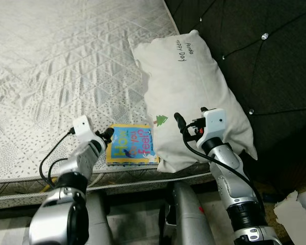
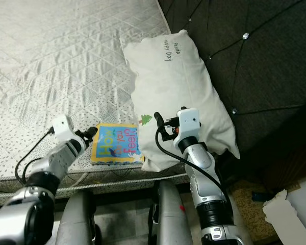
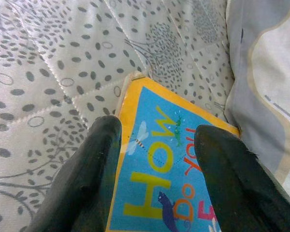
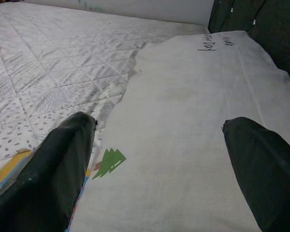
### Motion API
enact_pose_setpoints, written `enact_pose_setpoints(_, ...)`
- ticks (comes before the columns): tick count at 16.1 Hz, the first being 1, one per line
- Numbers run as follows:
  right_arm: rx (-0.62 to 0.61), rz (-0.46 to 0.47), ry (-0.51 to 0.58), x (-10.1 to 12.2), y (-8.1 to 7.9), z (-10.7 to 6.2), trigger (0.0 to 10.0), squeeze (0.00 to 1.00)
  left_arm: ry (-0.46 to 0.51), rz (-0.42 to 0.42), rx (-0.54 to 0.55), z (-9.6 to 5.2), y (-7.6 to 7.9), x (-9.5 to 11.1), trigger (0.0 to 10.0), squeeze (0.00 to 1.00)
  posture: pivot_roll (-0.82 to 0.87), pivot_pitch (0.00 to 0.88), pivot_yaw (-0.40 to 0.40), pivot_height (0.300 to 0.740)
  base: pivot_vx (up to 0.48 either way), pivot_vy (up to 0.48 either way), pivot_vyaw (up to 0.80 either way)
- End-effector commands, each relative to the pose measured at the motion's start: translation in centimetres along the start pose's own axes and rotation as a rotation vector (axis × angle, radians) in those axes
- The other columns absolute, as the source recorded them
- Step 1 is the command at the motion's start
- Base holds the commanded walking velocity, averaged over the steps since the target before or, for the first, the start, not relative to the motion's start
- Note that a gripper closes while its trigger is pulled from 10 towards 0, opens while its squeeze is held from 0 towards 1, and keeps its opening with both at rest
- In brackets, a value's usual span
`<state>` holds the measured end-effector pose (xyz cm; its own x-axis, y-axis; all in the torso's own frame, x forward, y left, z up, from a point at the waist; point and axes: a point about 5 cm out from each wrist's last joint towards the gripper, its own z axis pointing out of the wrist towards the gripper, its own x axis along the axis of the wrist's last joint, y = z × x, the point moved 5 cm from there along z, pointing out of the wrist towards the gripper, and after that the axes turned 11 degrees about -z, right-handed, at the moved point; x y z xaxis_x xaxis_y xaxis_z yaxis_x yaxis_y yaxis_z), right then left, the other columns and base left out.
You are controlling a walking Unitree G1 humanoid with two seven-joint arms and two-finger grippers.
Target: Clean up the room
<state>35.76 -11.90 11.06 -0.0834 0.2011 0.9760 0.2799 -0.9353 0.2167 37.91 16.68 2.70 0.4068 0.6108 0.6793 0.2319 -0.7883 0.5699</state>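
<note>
Bed scene, mattress [image 1: 66, 61] with quilted white cover, grey leaf print along the near edge. White pillow [image 1: 194, 92] lies at the head end against the dark tufted headboard [image 1: 265, 66], handwriting on its top corner, small green tree mark [image 1: 161, 120] on the lower part. Children's book [image 1: 130, 144], blue cover with yellow border and the words "How Do You Feel?", lies flat on the mattress at the near edge, its right side touching or slightly tucked under the pillow's lower corner.

Left arm is bent at the elbow, forearm reaching forward and up from lower left, white wrist block on top. Left gripper [image 1: 109, 136] sits at the book's left edge, low over the mattress. In the left wrist view the two black fingers [image 3: 94, 174] are spread apart with the book's corner between them, one finger over the mattress just off the cover, the other over the cover; holding nothing, can't tell if they touch the book.

Right arm rises from lower right, forearm angled toward the pillow. Right gripper [image 1: 179, 122] is over the pillow's lower part near the tree mark. Right wrist view shows its fingers [image 4: 53, 179] spread wide above the pillow fabric, nothing held.

Torn white paper [image 1: 298, 214] lies on the floor at lower right
</note>
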Motion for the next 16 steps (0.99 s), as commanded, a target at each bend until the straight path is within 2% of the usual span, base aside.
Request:
enact_pose_setpoints(1,0.001,-0.004,0.000,-0.1,0.1,0.2,10.0,0.00,0.020,0.031,0.005,-0.3,0.2,-0.2,10.0,1.00,-0.02,0.067,-0.074,0.601,0.000,0.000,0.00)
enact_pose_setpoints(5,0.007,0.004,0.013,0.1,-0.1,0.7,10.0,0.00,0.049,0.076,-0.031,-2.5,1.3,-1.3,10.0,1.00,0.01,0.044,-0.061,0.601,0.000,0.000,0.00)
enact_pose_setpoints(7,0.015,0.008,0.026,0.4,-0.4,1.2,10.0,0.00,0.096,0.113,-0.063,-3.4,2.1,-0.9,10.0,1.00,0.01,0.029,-0.054,0.601,0.000,0.000,0.00)
enact_pose_setpoints(8,0.017,0.012,0.049,0.9,-0.5,1.6,10.0,0.00,0.218,0.155,-0.092,-4.6,2.9,0.8,10.0,1.00,0.02,0.009,-0.044,0.601,0.000,0.000,0.00)
enact_pose_setpoints(9,0.005,0.035,0.059,1.3,-0.3,2.1,10.0,0.00,0.293,0.192,-0.088,-5.0,3.1,1.9,10.0,1.00,0.03,0.000,-0.038,0.601,0.000,0.000,0.00)
enact_pose_setpoints(11,-0.021,0.079,0.066,1.6,0.1,2.6,10.0,0.00,0.351,0.201,-0.081,-5.5,3.2,2.9,10.0,1.00,0.03,0.000,-0.034,0.601,0.000,0.000,0.00)
enact_pose_setpoints(12,-0.033,0.098,0.095,2.3,0.3,3.1,10.0,0.00,0.419,0.238,-0.085,-6.0,3.9,4.6,10.0,1.00,0.03,0.000,-0.026,0.601,0.000,0.000,0.00)
enact_pose_setpoints(14,-0.032,0.102,0.124,3.1,0.3,3.6,10.0,0.00,0.454,0.276,-0.088,-6.0,4.7,5.6,10.0,1.00,0.03,0.000,-0.019,0.601,0.000,0.000,0.00)
enact_pose_setpoints(15,-0.035,0.117,0.154,3.9,0.5,4.0,10.0,0.00,0.486,0.324,-0.111,-6.0,5.8,6.3,10.0,0.00,0.03,0.000,-0.012,0.606,0.000,0.000,0.00)
enact_pose_setpoints(16,-0.039,0.125,0.179,4.7,0.7,4.4,10.0,0.00,0.534,0.368,-0.130,-6.4,6.9,7.2,10.0,0.00,0.03,0.000,-0.011,0.616,0.000,0.000,0.00)
